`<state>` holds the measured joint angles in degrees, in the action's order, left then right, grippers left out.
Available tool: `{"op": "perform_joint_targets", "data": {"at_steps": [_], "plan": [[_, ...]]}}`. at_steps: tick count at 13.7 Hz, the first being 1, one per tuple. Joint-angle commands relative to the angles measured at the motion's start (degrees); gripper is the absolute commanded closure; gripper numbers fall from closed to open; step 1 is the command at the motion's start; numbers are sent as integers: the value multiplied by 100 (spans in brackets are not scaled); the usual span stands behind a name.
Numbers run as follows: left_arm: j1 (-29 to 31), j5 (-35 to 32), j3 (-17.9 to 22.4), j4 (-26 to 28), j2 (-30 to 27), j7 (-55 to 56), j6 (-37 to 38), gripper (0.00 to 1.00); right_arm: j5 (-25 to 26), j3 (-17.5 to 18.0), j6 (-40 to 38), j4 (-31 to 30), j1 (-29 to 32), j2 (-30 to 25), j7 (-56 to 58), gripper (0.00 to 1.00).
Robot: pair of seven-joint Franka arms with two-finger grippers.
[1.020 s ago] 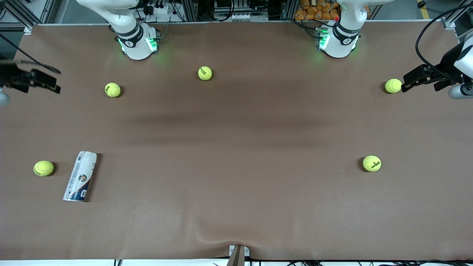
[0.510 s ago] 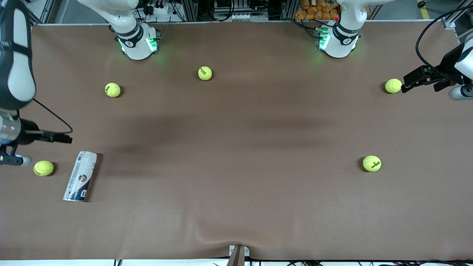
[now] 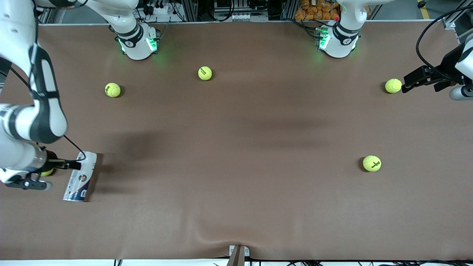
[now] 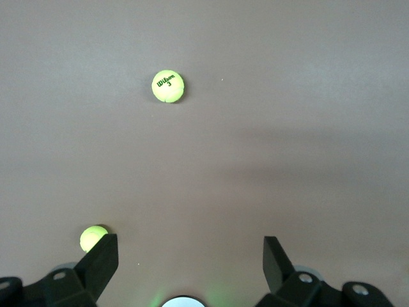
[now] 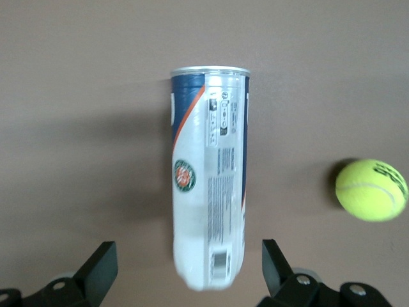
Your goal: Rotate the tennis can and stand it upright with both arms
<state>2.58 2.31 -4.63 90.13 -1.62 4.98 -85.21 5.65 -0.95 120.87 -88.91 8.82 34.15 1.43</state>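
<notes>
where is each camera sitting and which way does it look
Front view: high across the table, facing both arm bases; shows the right gripper over the lying tennis can, the left gripper waiting by a ball.
Left wrist view: looks down between its open fingers at cloth and two balls.
Right wrist view: looks down between open fingers at the can.
Shared: front and right wrist views both show the can.

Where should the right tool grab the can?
Across the round body of the can, near its white end, coming from above. It lies flat on the table, and the right tool hangs open over that end, its fingers straddling it.
</notes>
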Motion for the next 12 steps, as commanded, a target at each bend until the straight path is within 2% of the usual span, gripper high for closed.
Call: {"op": "perform_joint_targets", "data": {"at_steps": [1, 3, 12], "plan": [[50, 33, -21, -65, 4, -85, 83, 0, 147, 69, 383, 199, 199, 363, 112, 0], [50, 68, -21, -65, 4, -85, 83, 0, 156, 69, 718, 181, 270, 513, 190, 0], [41, 59, -21, -65, 4, -67, 83, 0, 77, 87, 965, 84, 366, 760, 130, 0]]}}
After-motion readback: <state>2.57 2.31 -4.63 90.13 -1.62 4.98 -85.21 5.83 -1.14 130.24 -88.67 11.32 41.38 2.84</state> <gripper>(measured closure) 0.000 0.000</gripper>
